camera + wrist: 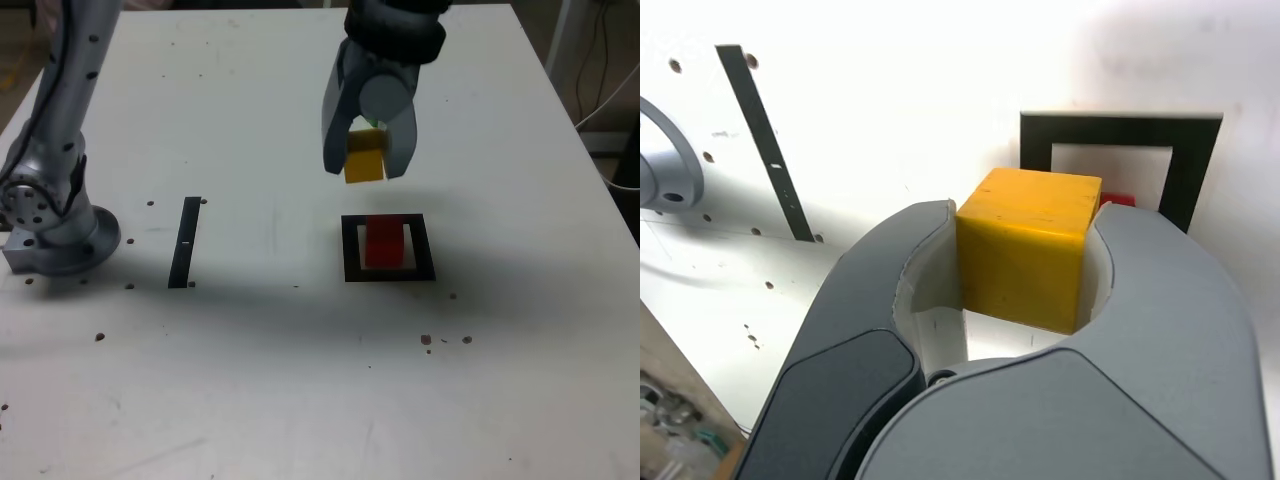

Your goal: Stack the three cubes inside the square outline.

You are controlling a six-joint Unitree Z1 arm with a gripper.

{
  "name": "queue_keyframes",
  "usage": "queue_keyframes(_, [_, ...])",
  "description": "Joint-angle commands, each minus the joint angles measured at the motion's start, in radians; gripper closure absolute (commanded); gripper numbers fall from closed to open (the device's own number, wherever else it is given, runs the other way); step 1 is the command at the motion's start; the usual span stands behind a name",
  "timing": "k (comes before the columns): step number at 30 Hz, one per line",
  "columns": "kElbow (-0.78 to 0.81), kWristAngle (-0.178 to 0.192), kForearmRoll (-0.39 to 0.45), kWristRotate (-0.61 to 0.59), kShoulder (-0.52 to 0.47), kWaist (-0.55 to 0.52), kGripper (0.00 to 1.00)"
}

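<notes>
My gripper (pixel 367 168) is shut on the yellow cube (pixel 365 160), holding it in the air above the table. It hangs just behind the square outline (pixel 350 250), a thick black frame with a white centre. The red cube (pixel 383 243) sits inside that frame. In the wrist view the yellow cube (pixel 1025 250) fills the gap between the two grey fingers of the gripper (pixel 1030 215). Beyond it lie the square outline (pixel 1120 128) and a corner of the red cube (pixel 1118 200). A sliver of green (pixel 372 124) shows behind the gripper; the green cube is otherwise hidden.
A thin black strip (pixel 185 242) lies on the white table at the exterior view's left, near the arm's grey base (pixel 50 220). The wrist view also shows the strip (pixel 765 140) and the base (pixel 660 170). Small dark specks dot the tabletop.
</notes>
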Motion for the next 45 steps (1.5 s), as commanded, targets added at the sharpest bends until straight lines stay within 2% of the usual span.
queue_keyframes(1, [-0.013,-0.002,0.014,-0.011,0.015,-0.028,0.7])
queue_keyframes(16, [-0.035,-0.019,0.011,-0.044,0.064,-0.136,0.7])
queue_keyframes(39, [-0.07,-0.005,0.0,-0.041,0.132,-0.122,0.7])
queue_keyframes(41, [-0.069,-0.004,-0.001,-0.039,0.134,-0.119,0.66])
queue_keyframes(45, [-0.067,-0.006,-0.005,-0.032,0.139,-0.114,0.32])
